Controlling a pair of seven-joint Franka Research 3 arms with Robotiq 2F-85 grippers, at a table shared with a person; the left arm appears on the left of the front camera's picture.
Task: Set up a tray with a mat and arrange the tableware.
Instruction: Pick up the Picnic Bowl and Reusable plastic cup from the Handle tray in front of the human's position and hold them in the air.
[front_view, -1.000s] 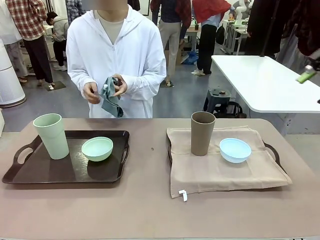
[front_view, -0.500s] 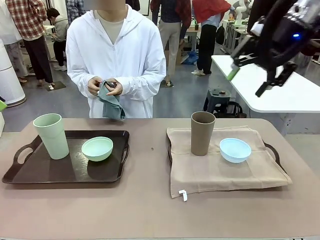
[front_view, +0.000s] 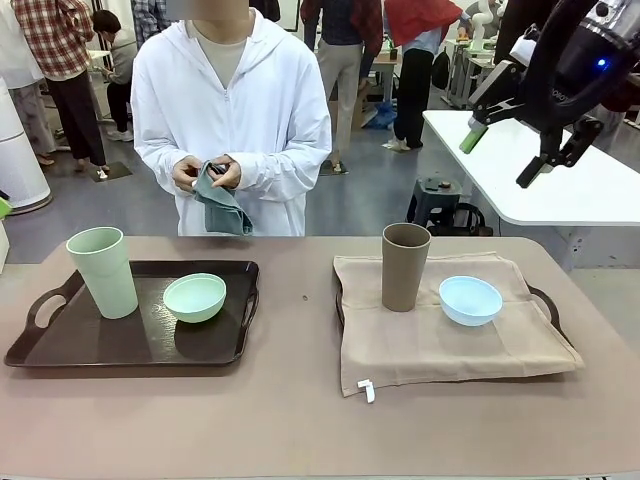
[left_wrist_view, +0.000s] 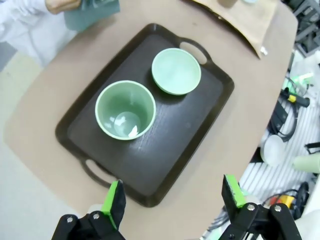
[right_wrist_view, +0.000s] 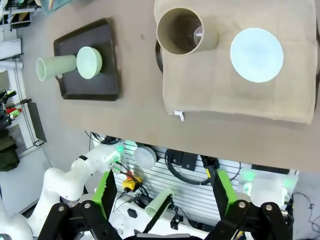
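Two trays (front_view: 120, 342) (front_view: 545, 297), bare table (front_view: 296, 330) between

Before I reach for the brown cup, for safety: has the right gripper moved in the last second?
Yes. The right gripper swung left, from the picture's right edge to the far white table's left end, jaws open.

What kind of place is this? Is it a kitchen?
Probably a robot lab or workshop, not a kitchen. The robot's right gripper hangs open above the table, cables run underneath it, and a white work table stands on the big open floor behind.
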